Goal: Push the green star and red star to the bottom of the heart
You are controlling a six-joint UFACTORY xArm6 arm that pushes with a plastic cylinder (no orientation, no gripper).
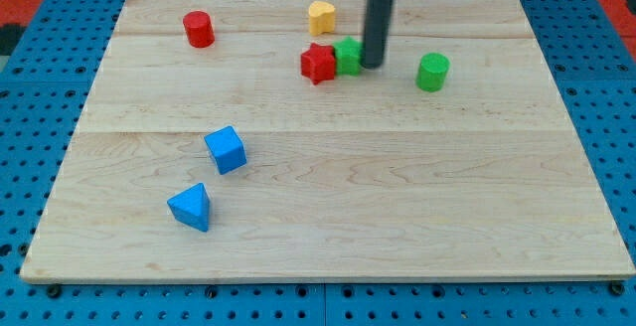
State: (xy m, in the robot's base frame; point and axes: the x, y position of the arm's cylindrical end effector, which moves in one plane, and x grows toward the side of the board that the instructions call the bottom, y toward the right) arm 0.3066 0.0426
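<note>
1. The rod's tip (372,65) rests just beside the green star (348,56), on that block's side toward the view's right, close enough that it seems to touch, though contact cannot be confirmed from this angle.
2. The red star (318,63) sits directly against the green star on the view's left, so tip, green star and red star form one short row running right to left across the upper middle of the wooden board (328,217).
3. The yellow heart (321,16) lies near the board's top edge, just above the red star and slightly toward the view's left of the green star.
4. Judged from this layout, both stars are already close beneath the heart; a small leftward shove should centre the pair under it.
5. There are no fingers to report: the arm ends in a plain rod, holding nothing.
6. The green star looks small and lobed, partly hidden by the rod; the red star shows clear points.
</note>
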